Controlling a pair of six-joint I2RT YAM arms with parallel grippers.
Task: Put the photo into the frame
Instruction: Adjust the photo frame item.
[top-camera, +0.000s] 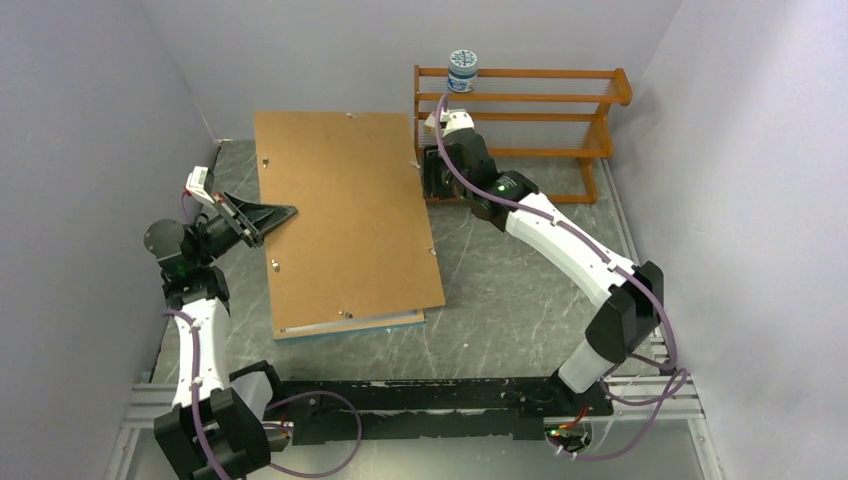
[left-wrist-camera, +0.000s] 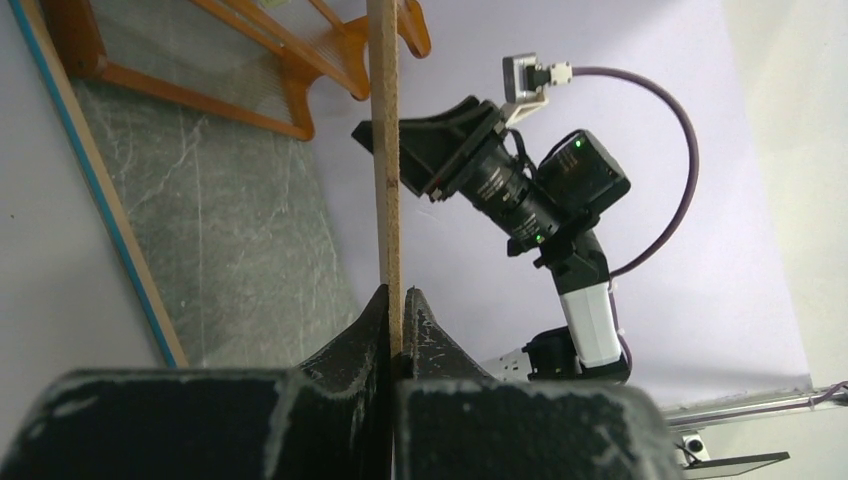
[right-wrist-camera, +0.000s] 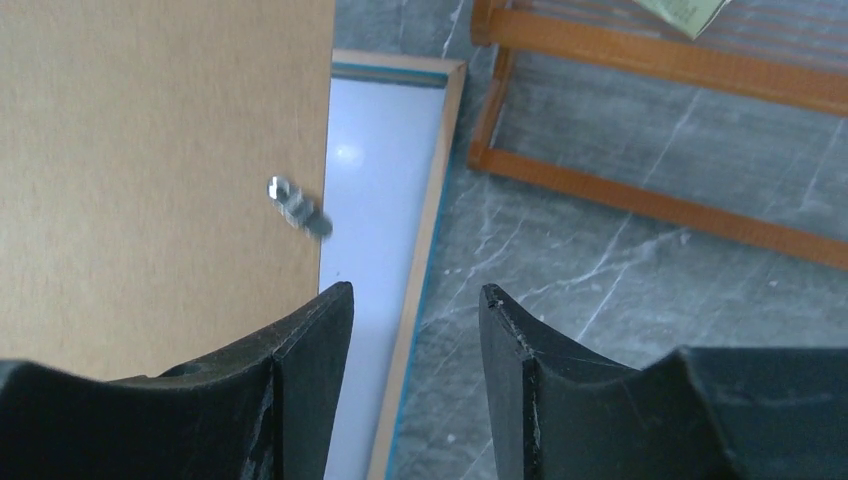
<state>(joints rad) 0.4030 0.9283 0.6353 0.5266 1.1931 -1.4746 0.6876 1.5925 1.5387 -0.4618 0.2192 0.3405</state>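
Note:
My left gripper (top-camera: 283, 213) is shut on the left edge of the plain brown backing board (top-camera: 345, 215). The left wrist view shows the board edge-on (left-wrist-camera: 384, 150), pinched between my fingertips (left-wrist-camera: 398, 297). The frame (top-camera: 350, 327) lies under the board, its blue and wood rim showing at the near edge. In the right wrist view the frame's rim (right-wrist-camera: 425, 250) borders a white sheet (right-wrist-camera: 370, 200), apparently the photo's white back. The balloon side is hidden. My right gripper (right-wrist-camera: 415, 295) is open and empty above the frame's right rim, beside the board's far right edge.
An orange-brown wooden rack (top-camera: 520, 110) stands at the back right, close behind my right gripper (top-camera: 432, 178), with a small tin (top-camera: 463, 70) on its top. A metal tab (right-wrist-camera: 297, 210) sticks out of the board. White walls close in on both sides.

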